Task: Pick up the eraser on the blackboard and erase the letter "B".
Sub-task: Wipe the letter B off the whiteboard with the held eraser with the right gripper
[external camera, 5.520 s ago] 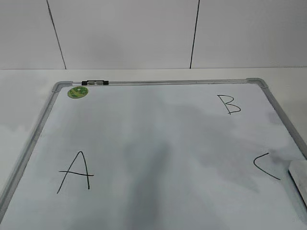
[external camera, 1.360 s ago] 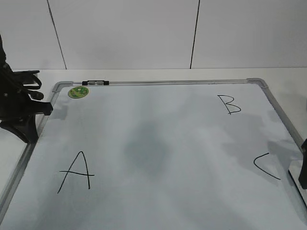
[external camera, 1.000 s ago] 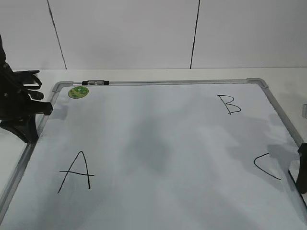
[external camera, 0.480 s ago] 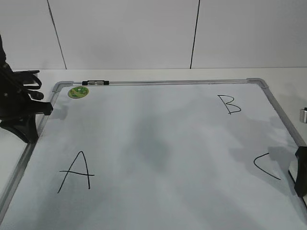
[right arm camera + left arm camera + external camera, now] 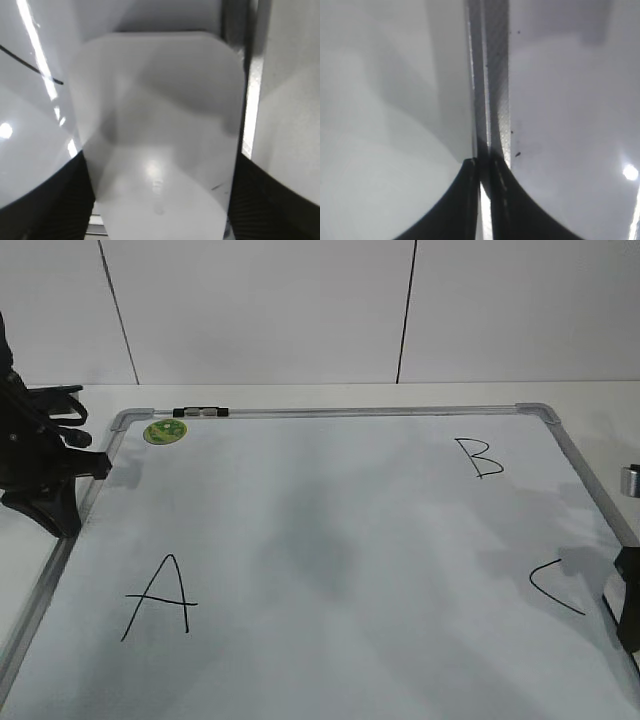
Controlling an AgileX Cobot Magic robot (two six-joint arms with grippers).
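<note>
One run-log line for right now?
right gripper: fingers astride eraser, grip unconfirmed | left gripper: shut over board frame | letter "B": unerased

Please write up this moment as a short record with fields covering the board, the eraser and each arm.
board: the blackboard lies flat, bearing the letters A, the letter "B" and C
letter B state: whole, not yet wiped
magnet: green magnet at the far left corner
eraser: the eraser lies by the board's right frame, beside the C
right gripper: straddles the eraser, jaws on either side of it; grip not settled
left gripper: jaws shut, empty, over the board's left frame
</note>
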